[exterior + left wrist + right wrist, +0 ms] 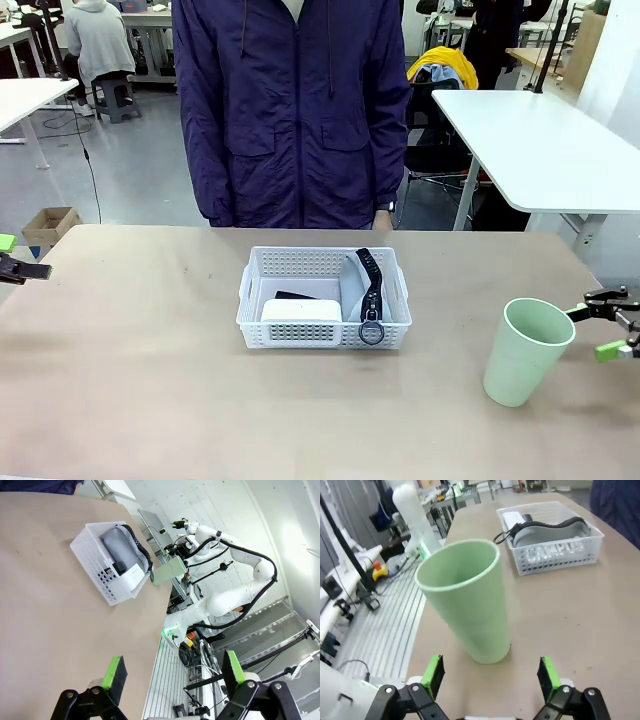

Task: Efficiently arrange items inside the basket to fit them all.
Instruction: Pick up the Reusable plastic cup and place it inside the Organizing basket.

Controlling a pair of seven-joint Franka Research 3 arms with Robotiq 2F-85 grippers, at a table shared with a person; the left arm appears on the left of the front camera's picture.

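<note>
In the front view, the white basket (300, 333) sits in the middle of the brown counter (140, 380). Inside it, the white box (301, 309) lies at the lower left. A bit of the black stapler (293, 295) peeks out just above the box. The grey case (354, 290) fills the right side, and its black strap (373, 285) runs down to a ring (371, 333) that hangs over the near wall. The green cup (527, 350) stands upright at the lower right, well apart from the basket. The right tool (612, 325) is at the right edge, just beside the cup, with its fingers spread wide and holding nothing. The left tool (15, 256) shows at the left edge, also spread and holding nothing. A person in a dark blue jacket (295, 110) stands at the top of the frame.

In the left wrist view, the left tool (174, 672) rises from the bottom with its two green pads (112, 672) far apart. The basket (100, 575) is at the upper left, with the grey case (120, 547) and the white box (132, 575) in it. The cup (170, 570) is just right of the basket, near the counter's edge.

In the right wrist view, the right tool (491, 675) is wide open at the bottom. The cup (465, 600) stands in the middle of the frame, just ahead of the gap between the pads. I cannot see it touch them. The basket (560, 555) is at the upper right, with the case (550, 530) and the box (512, 517) inside.
</note>
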